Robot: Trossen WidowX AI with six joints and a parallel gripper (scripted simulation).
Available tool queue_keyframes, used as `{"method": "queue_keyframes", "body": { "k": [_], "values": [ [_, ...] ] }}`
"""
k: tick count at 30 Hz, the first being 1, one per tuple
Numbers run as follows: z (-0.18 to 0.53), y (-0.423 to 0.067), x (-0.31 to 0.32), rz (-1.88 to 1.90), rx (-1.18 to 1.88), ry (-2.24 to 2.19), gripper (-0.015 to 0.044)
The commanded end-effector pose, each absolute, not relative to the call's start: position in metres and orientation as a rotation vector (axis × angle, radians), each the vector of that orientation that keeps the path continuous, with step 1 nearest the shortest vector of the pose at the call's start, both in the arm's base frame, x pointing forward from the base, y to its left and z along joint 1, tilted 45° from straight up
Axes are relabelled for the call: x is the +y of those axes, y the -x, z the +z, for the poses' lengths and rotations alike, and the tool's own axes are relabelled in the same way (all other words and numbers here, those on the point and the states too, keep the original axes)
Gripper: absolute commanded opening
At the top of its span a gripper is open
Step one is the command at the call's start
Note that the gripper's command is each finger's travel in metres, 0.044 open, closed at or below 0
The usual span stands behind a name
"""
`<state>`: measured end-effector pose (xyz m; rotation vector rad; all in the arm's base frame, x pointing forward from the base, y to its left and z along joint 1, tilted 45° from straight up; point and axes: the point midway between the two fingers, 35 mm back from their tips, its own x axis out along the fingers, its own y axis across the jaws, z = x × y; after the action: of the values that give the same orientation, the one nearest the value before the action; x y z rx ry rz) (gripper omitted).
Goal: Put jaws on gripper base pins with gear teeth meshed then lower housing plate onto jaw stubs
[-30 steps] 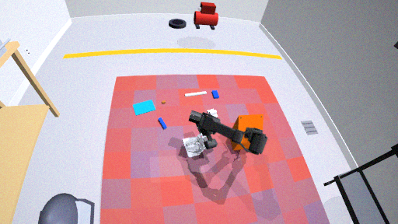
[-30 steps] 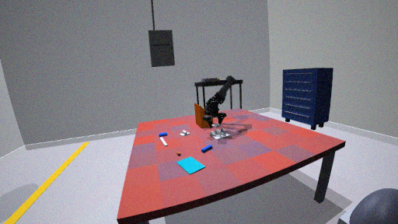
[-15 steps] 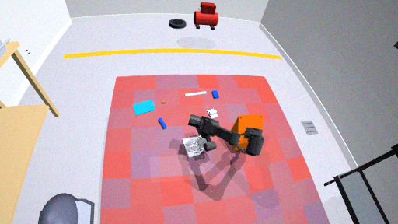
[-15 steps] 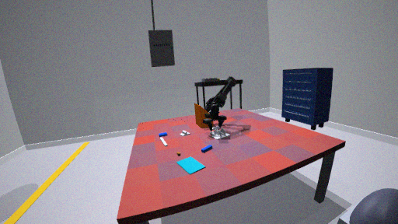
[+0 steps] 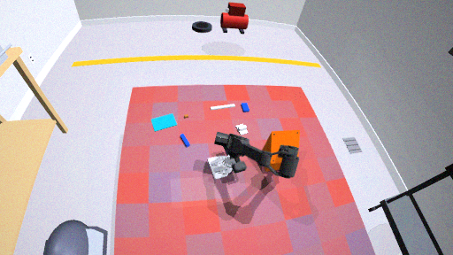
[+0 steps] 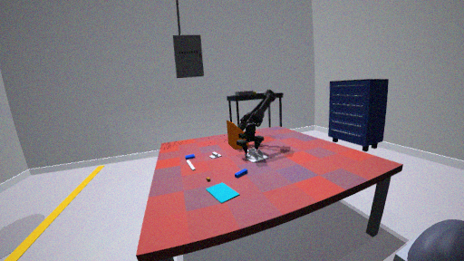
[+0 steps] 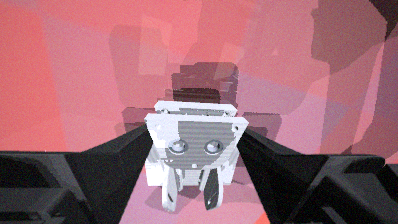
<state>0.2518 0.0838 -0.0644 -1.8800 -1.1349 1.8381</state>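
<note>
My gripper [image 7: 195,126] is shut on the white housing plate [image 7: 195,131], one finger at each side edge. The plate lies over the white gripper base [image 7: 195,106], whose far edge shows behind it. Rounded stub tops show in the plate's two round holes. Two jaws, a left jaw [image 7: 170,189] and a right jaw [image 7: 213,188], point out from under the plate's near edge, roughly parallel. The pins and gear teeth are hidden. I cannot tell whether the plate sits fully down. The white assembly also shows in the top view and, small, in the exterior view.
An orange panel [image 5: 285,141] [image 6: 234,135] stands beside the arm. A small white part [image 5: 241,128] [image 6: 215,155], a white bar [image 5: 222,106] [image 6: 190,164], two blue blocks, a cyan plate [image 5: 164,122] [image 6: 222,192] and a tiny orange piece [image 5: 186,116] [image 6: 208,179] lie on the table.
</note>
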Motion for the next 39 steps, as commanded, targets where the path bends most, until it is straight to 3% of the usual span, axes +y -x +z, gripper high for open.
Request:
{"method": "queue_keyframes", "body": {
  "k": [1,39],
  "values": [
    [-0.0645,-0.2518,0.0846,1.834,-1.134,1.877,0.0351],
    [-0.0696,-0.2509,0.0897,1.834,-1.131,1.875,0.0351]
  ]
}}
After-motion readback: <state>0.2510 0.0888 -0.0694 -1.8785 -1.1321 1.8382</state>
